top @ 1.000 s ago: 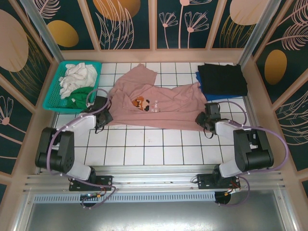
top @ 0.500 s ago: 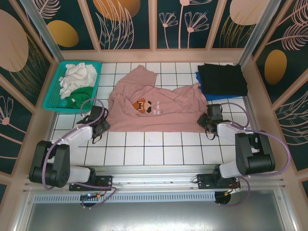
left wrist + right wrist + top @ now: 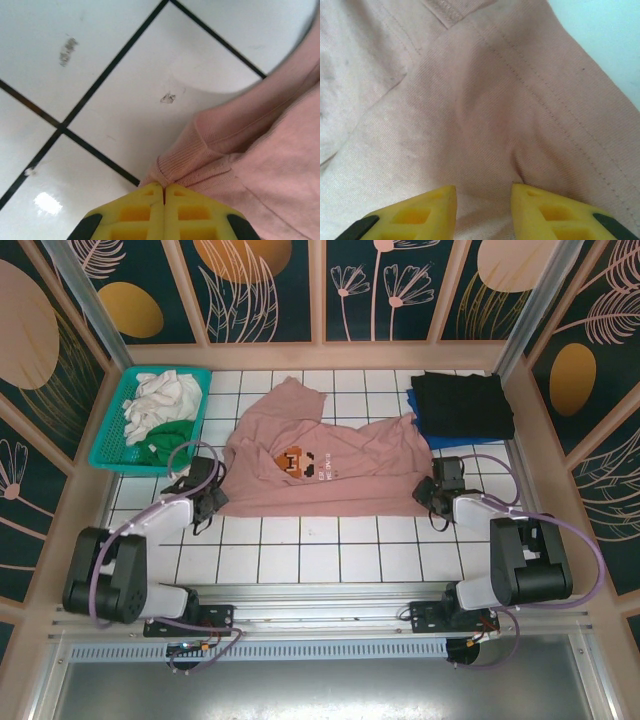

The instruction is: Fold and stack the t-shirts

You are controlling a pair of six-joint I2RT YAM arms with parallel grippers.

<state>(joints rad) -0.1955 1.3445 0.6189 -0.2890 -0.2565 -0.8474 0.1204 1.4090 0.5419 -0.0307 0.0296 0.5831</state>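
At table (image 3: 320, 540) centre, top view: pink t-shirt (image 3: 370, 468) lies spread. Left wrist: left gripper (image 3: 164, 186) fully closed, pinching only the ribbed edge; may slip when lifted. Right wrist: right gripper (image 3: 482, 192) part open on nearly flat cloth; uneven pull may skew the cloth.

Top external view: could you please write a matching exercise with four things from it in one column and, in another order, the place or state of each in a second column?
Column one
1. dusty-pink cloth t-shirt
2. teal plastic lattice basket
3. folded black cloth t-shirt
4. left gripper

Column two
A. far right, lying on a blue t-shirt
B. shut on the pink shirt's edge
C. spread out in the middle
D. far left, holding white cloth and green cloth

Pairs: 1-C, 2-D, 3-A, 4-B
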